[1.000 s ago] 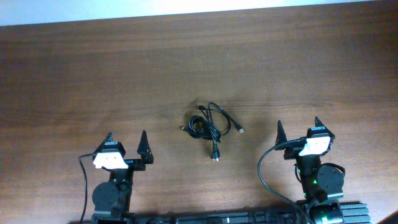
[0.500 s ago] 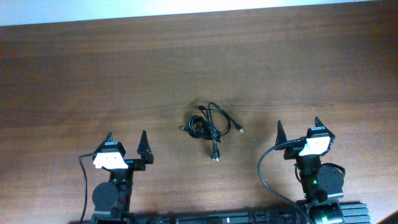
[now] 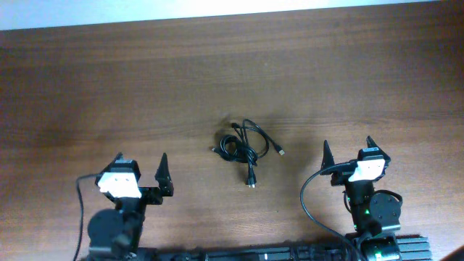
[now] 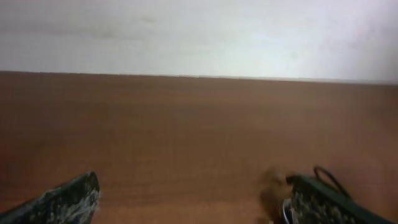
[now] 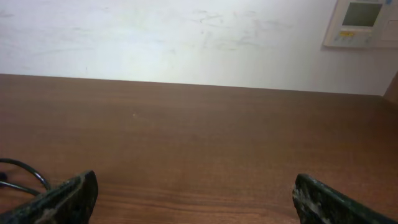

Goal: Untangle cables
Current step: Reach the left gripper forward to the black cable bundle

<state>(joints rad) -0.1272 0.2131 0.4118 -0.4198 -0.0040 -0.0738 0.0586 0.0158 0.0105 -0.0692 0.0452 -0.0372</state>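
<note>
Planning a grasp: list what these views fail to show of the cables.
Overhead: the cables are too small to count cords or read crossings.
Left wrist: blurred; the left gripper's finger hides all but one loop.
Right wrist: the left edge cuts off all but one curve.

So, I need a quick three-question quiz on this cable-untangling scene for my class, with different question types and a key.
1. True or false: the right gripper holds the cables.
2. The left gripper is: A) open, B) shut on a plug, C) shut empty.
3. Fill in: the cables lie bundled on the wooden ___, between both grippers.
Key: 1 false; 2 A; 3 table.
</note>
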